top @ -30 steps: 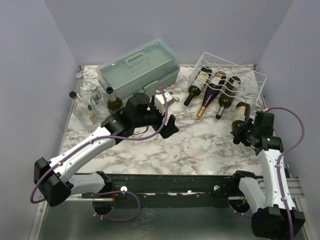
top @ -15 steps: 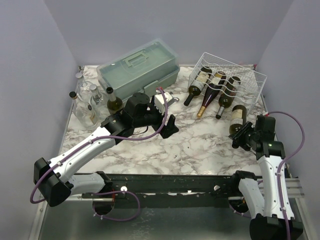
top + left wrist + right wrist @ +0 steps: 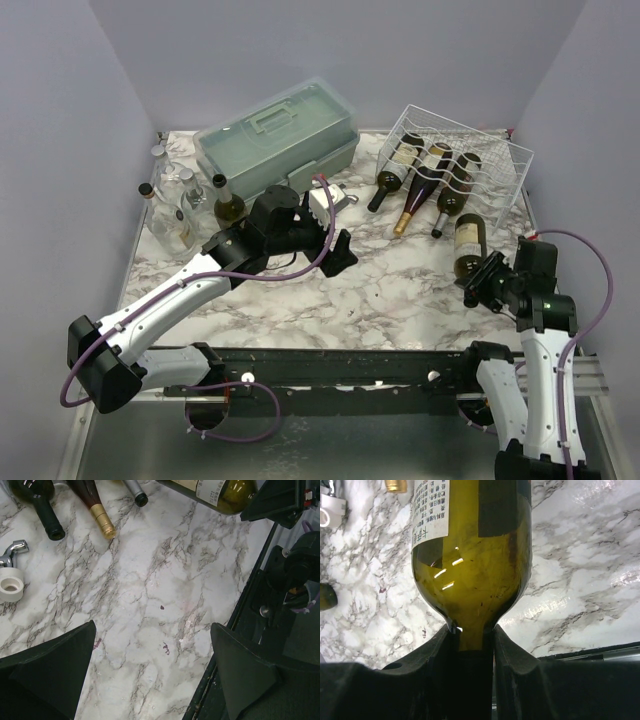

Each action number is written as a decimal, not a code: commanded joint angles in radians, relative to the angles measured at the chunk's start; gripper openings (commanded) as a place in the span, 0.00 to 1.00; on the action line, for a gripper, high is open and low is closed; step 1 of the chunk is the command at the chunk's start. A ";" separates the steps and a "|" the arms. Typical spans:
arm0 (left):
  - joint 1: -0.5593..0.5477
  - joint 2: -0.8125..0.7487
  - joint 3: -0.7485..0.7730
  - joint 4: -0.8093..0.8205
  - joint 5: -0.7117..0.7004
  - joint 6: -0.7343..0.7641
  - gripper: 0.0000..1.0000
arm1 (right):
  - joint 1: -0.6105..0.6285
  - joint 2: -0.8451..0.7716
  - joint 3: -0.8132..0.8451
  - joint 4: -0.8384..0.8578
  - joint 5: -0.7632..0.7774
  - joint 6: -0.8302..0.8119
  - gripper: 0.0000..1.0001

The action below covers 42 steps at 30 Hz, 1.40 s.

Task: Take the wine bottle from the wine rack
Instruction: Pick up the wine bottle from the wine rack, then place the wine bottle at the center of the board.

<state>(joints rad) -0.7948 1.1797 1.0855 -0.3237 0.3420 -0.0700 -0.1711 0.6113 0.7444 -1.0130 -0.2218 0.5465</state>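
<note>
The white wire wine rack (image 3: 497, 165) stands at the back right and holds three wine bottles (image 3: 425, 185) with their necks pointing forward. A fourth green wine bottle (image 3: 468, 240) with a pale label lies out in front of the rack, over the marble table. My right gripper (image 3: 484, 282) is shut on its neck; the right wrist view shows the fingers (image 3: 432, 655) clamped round the neck below the bottle's shoulder (image 3: 470, 565). My left gripper (image 3: 340, 250) is open and empty over the table's middle (image 3: 152, 665). The held bottle (image 3: 220, 490) shows at the top of the left wrist view.
A pale green toolbox (image 3: 277, 135) sits at the back centre. Several small bottles (image 3: 180, 205) stand at the left. A small white object with a metal clip (image 3: 325, 205) lies by the left arm. A black rail (image 3: 350, 365) runs along the near edge.
My right gripper has drawn the bottle back toward the near edge and slightly left, away from the rack. The left arm has not moved.
</note>
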 commanded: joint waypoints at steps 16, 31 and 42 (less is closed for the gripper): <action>-0.001 -0.056 -0.024 0.021 0.052 0.053 0.99 | 0.001 0.016 0.142 0.023 -0.213 -0.156 0.00; -0.001 -0.090 -0.056 0.052 0.100 0.111 0.99 | 0.002 0.137 0.199 0.020 -0.321 -0.328 0.00; -0.001 -0.106 -0.082 0.064 0.121 0.165 0.99 | 0.004 0.251 0.281 0.055 -0.417 -0.372 0.00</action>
<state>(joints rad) -0.7948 1.0946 1.0222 -0.2802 0.4271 0.0555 -0.1711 0.8570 0.9272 -1.0710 -0.5255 0.2237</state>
